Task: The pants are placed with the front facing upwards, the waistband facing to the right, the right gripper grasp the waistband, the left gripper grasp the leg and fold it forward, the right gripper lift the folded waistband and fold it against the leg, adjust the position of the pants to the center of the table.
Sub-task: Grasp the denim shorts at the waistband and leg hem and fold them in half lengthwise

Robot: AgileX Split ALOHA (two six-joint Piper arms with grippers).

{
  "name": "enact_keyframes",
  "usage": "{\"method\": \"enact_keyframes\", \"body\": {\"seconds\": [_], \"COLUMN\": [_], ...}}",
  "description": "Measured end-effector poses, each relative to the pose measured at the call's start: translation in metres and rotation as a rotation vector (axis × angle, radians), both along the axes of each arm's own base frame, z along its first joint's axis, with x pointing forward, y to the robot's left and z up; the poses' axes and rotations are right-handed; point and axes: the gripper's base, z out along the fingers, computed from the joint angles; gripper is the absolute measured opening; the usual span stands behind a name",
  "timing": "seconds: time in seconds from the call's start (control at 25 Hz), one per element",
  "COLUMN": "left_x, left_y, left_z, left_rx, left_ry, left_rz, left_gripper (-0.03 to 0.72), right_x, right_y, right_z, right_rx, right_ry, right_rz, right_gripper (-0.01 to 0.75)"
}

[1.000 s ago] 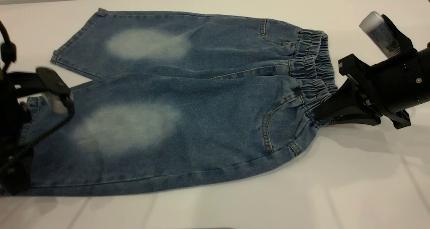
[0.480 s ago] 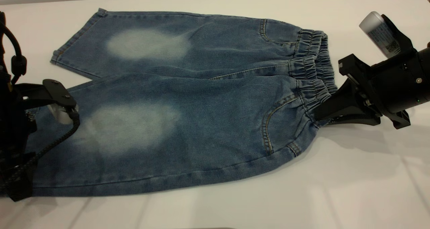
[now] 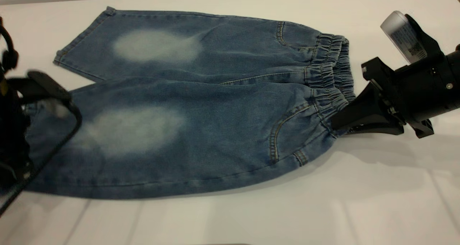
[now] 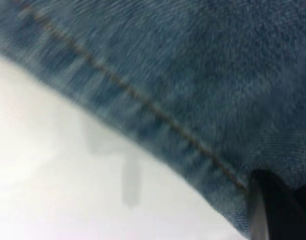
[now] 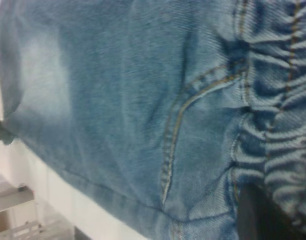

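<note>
I see the short blue denim pants [image 3: 187,105] flat on the white table [image 3: 323,209]. My black right gripper [image 3: 339,124] is clamped on the ruffled waistband [image 3: 332,76]. The black left gripper [image 3: 50,94] sits over the leg hem; its fingers are shut on it.

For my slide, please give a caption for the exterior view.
Right gripper grips the waistband of denim pants.

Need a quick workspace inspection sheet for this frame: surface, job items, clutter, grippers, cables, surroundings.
Surface: the table, white, bare around the garment.
Job's things: the pants lie flat, front up, unfolded; the waistband points toward the right arm.
Clutter: nothing seen.
Grippers: the right gripper shut on the waistband's near corner; the left gripper at the near leg's hem, blurred, shut on it.
Cables: braided cord hangs over the near leg.
Surroundings: grey strip beyond the table's far edge.
</note>
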Motion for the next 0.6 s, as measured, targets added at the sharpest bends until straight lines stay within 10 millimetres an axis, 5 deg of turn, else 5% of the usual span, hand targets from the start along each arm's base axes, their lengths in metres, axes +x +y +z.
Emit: {"method": "enact_keyframes", "body": {"seconds": [0.28, 0.6], "left_x": [0.001, -0.021], "left_y": [0.001, 0.005], "left_z": [0.061, 0.103], "left_rx": [-0.018, -0.033], "left_ry": [-0.168, -0.222], "left_rz": [0.034, 0.106], "left_gripper": [0.017, 0.017], "right_x": [-0.004, -0.025], "right_y": [0.003, 0.001], "right_z": [0.015, 0.065], "right_rx": [0.046, 0.025], "right_ry": [-0.001, -0.036], "right_rz": [0.068, 0.12], "right_gripper": [0.051, 0.051]}}
